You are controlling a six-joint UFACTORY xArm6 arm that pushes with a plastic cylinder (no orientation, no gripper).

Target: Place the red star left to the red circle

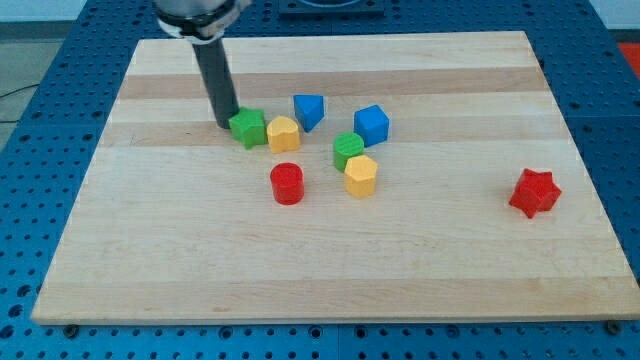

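Observation:
The red star (pixel 534 192) lies near the view's right edge of the wooden board (pixel 180 260). The red circle (pixel 287 184), a short red cylinder, stands left of the board's middle, far to the left of the star. My tip (pixel 226 123) rests on the board touching the left side of a green block (pixel 248 128), up and to the left of the red circle and far from the red star.
A cluster sits above and right of the red circle: a yellow block (pixel 284 134) beside the green block, a blue block (pixel 309 110), a blue cube (pixel 371 125), a green cylinder-like block (pixel 348 150) and a yellow hexagonal block (pixel 361 176).

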